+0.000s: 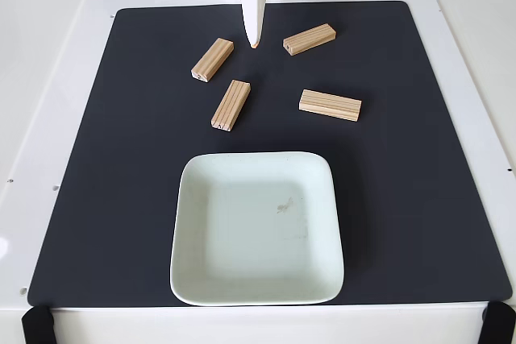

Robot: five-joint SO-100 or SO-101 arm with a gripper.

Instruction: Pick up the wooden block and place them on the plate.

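The table [48, 78] is white, and most of it is covered by a black mat [121, 199] where everything sits. Well in front of the hand [254, 42], toward the camera, the plate [187, 279] lies bare, so I'd say no block has been delivered yet. Four blocks lie flat between hand and plate. One block [213, 60] is just left of the fingertips, a second block [310, 39] just right, a third block [231, 105] a little nearer the plate, and a fourth block [330, 105] farther right. The hand hangs tip-down between the two closest; from here its fingers look pressed together with nothing in them, though I can't be sure. To do this well, I'd open wide, turn to span a block across its narrow width, and come straight down. The blocks lie at odd angles, so wrist alignment matters most.
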